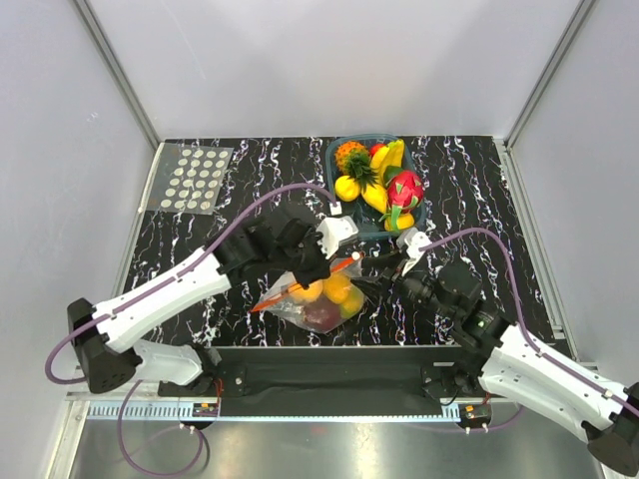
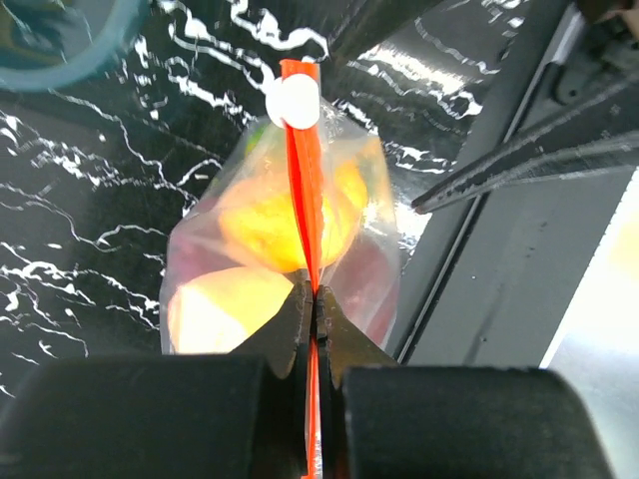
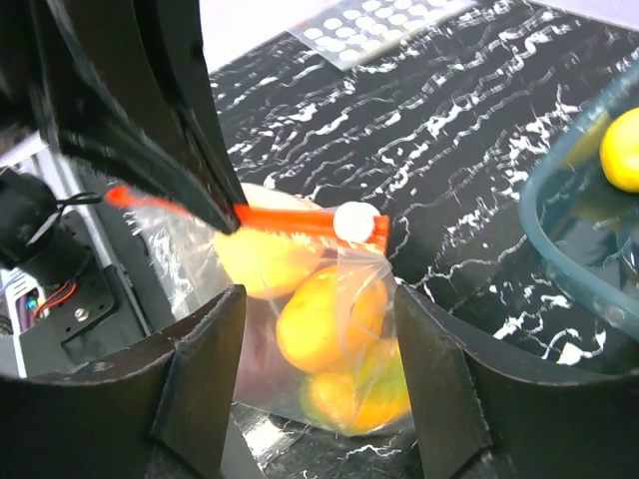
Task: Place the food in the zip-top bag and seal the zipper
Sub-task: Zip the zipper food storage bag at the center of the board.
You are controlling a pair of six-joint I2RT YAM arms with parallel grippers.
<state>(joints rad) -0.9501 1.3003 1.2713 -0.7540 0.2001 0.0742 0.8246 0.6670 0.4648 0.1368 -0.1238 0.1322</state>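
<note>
We see the clear, thin plastic zip-top bag held up in the air over the near edge of the black, white-veined counter, about in the middle. Small round orange and yellow toy fruits and a dark red-purple one sit inside it. Our left hand is pinched tight on the narrow red-orange zipper. A little white slider sits at the far end of that strip. Our right hand is wide open with nothing in it. Its fingers stand on both sides of the bag, below the slider. We cannot tell if they touch the plastic.

We think the bag is soft, floppy and a bit slippery. The fruits make it sag, so it could swing or slip. The strip is the stiffest part, so that is the best place to hold. We cannot tell how much of the zipper is shut. More fruits lie in the dark teal plastic tray by the far edge.
</note>
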